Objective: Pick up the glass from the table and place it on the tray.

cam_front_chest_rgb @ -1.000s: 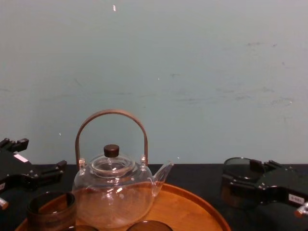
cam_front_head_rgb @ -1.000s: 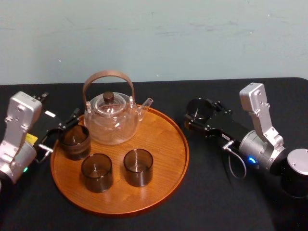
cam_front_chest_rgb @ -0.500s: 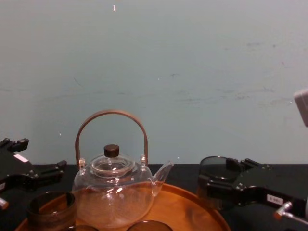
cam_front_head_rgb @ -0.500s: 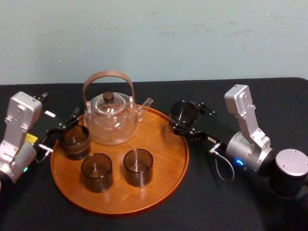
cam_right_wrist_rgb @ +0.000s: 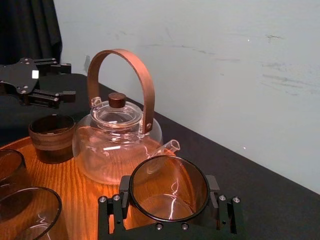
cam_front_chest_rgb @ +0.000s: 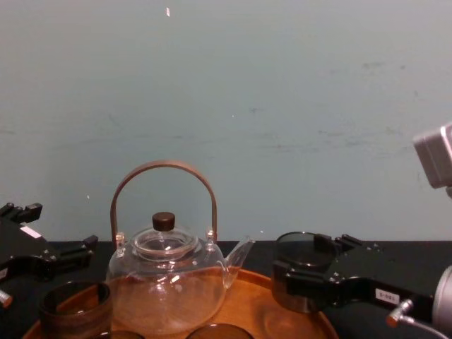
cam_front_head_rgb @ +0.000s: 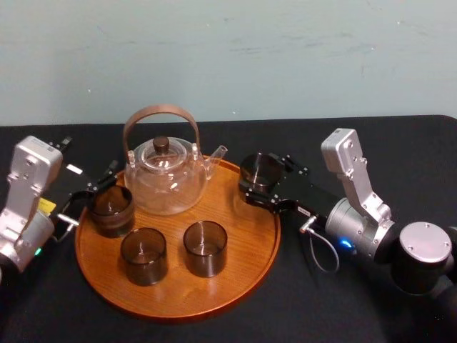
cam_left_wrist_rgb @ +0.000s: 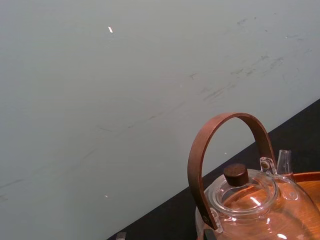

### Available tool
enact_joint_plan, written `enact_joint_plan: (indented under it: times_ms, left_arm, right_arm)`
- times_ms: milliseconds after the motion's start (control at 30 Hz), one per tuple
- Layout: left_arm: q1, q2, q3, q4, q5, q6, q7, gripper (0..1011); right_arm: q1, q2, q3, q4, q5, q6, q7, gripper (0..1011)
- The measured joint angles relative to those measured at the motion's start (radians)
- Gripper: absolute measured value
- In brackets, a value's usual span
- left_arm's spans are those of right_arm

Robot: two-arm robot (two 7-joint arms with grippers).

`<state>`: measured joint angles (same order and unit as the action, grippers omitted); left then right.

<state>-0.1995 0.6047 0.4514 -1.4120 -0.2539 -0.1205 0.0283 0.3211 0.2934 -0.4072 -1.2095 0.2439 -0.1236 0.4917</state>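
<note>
Gripping the glass (cam_front_head_rgb: 259,168) firmly on both sides, right gripper (cam_front_head_rgb: 261,175) sat over the tray (cam_front_head_rgb: 235,279) rim at 2 o'clock. Left gripper (cam_front_head_rgb: 96,184) idled, fingers spread, at 9 o'clock.

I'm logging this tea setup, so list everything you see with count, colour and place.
tray: one, orange-brown wood, table centre
teapot: one, clear glass, brown handle, rear of tray
resting glasses: three, smoky brown, on tray, front and left of teapot
held glass: one, smoky brown, above tray's right rear rim
table: one, black, underneath
left gripper: one, black, open, by tray's left edge
right gripper: one, black, shut on held glass
</note>
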Motion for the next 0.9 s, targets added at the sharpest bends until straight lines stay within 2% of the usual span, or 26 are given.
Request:
enact_joint_plan:
  times_ms: [333, 900]
  left_arm:
    - [0.000, 0.000, 0.000, 0.000, 0.000, 0.000, 0.000, 1001]
    - [0.000, 0.000, 0.000, 0.000, 0.000, 0.000, 0.000, 1002]
  right_arm:
    - [0.005, -0.002, -0.014, 0.007, 0.002, 0.000, 0.002, 905]
    - [-0.001, 0.007, -0.008, 0.007, -0.003, 0.003, -0.017, 905]
